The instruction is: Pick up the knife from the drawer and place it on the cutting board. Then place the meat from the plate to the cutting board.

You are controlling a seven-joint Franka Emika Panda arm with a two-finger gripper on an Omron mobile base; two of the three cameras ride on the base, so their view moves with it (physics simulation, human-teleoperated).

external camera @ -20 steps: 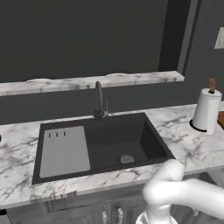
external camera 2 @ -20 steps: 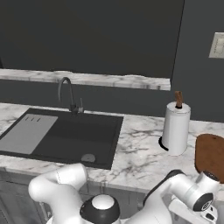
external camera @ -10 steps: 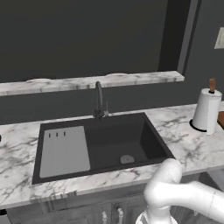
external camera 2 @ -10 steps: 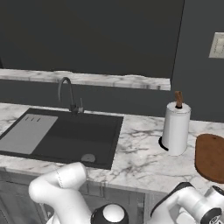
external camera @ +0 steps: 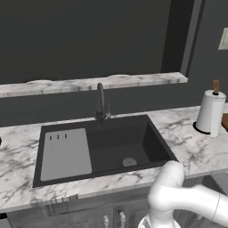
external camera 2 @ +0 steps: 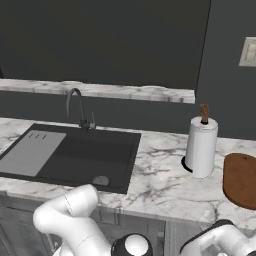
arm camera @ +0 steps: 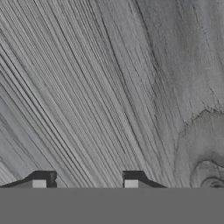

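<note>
Two dark fingertips (arm camera: 41,180) stand apart, so the jaws (arm camera: 86,183) are open against grey weathered wood, likely the drawer (arm camera: 109,87) front; the cutting board (external camera 2: 242,179) lies at three o'clock on the desk (external camera 2: 160,180), awaiting a light, stiff, slippery knife best taken by its handle.

A dark sink (external camera: 133,142) with a grey drainboard (external camera: 65,153) and faucet (external camera: 101,103) sits in a marble counter (external camera: 196,149), a paper-towel roll (external camera: 210,113) standing at right.
</note>
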